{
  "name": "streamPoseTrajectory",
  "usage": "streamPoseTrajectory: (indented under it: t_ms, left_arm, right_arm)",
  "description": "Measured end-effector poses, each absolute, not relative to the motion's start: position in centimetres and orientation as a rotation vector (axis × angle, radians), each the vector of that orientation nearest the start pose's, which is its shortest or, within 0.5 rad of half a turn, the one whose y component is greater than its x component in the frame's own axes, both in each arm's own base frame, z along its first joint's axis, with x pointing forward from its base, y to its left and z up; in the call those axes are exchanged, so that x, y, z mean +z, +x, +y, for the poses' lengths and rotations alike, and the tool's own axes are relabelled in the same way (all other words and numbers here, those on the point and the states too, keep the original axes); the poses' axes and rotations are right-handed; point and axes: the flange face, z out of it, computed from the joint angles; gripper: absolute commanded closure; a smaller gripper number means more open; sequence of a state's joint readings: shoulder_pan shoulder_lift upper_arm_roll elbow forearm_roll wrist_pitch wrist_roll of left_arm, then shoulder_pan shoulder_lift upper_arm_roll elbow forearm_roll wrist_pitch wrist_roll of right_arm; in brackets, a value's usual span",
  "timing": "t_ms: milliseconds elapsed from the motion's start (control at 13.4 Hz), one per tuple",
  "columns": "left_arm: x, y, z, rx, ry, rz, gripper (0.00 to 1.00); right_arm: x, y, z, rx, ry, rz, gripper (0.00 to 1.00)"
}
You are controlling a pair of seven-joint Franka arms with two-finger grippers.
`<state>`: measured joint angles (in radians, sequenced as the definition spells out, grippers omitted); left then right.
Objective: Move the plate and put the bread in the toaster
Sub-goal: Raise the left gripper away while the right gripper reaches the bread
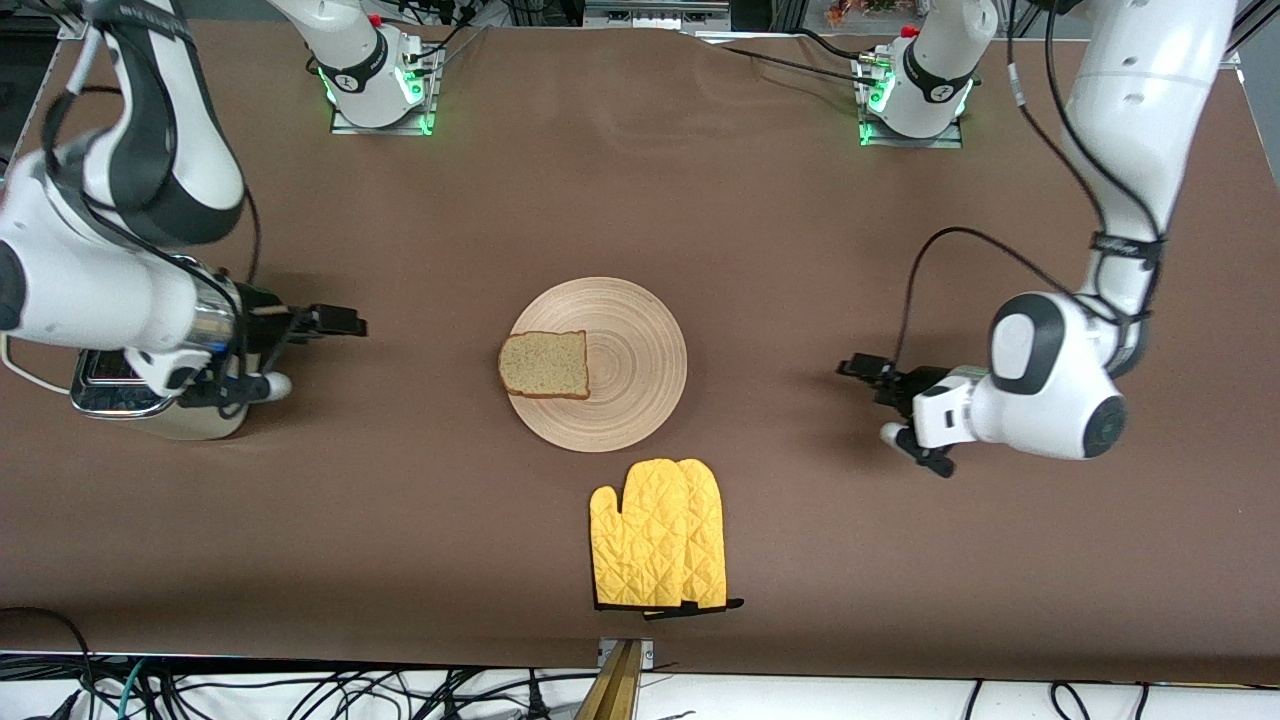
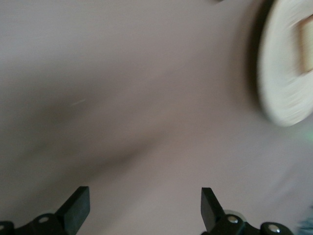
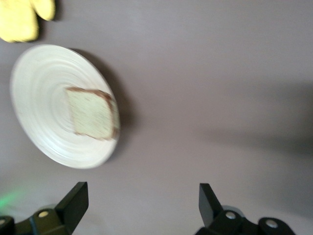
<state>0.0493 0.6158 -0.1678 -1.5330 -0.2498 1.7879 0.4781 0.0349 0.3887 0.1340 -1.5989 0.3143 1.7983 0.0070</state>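
Observation:
The pale wooden plate (image 1: 640, 350) lies in the middle of the table with the bread (image 1: 544, 364) resting on its edge toward the right arm's end. The toaster (image 1: 115, 392) stands at the right arm's end, mostly hidden under the right arm's wrist. My right gripper (image 1: 345, 322) is open and empty over bare cloth between the toaster and the plate; its wrist view shows the plate (image 3: 39, 88) and the bread (image 3: 92, 113) ahead of the gripper (image 3: 143, 203). My left gripper (image 1: 858, 372) hangs open and empty over the cloth toward the left arm's end; past the gripper (image 2: 144, 205) the plate (image 2: 283, 63) shows blurred.
A yellow quilted oven mitt (image 1: 660, 548) lies just nearer the front camera than the plate; it also shows as the mitt (image 3: 19, 19) in the right wrist view. A white cord runs from the toaster off the table's end. Brown cloth covers the table (image 1: 900, 560).

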Motion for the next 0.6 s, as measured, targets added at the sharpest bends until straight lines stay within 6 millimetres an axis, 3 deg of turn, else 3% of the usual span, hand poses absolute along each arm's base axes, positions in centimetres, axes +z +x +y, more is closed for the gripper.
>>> streamPoseTrajectory:
  t_ms: [150,299,449,598]
  left_arm:
    - [33.0,65.2,-6.3,0.514,-3.153,0.847,0.0]
    - [38.7,64.5,-6.3,0.453,-3.031,0.718,0.0]
    - [45.7,63.4,-7.8,0.286,-3.004,0.554,0.0]
    - [52.3,61.8,-9.0,0.121,-2.999,0.469,0.0]
  right_arm:
    - [35.8,64.3,17.7,0.273,-2.781,-0.056,0.0]
    - [32.6,64.2,21.7,0.263,-2.789,-0.014,0.0]
    - [29.8,64.1,23.8,0.264,-2.757,0.027,0.0]
    - [27.2,64.3,24.3,0.284,-2.712,0.088,0.0]
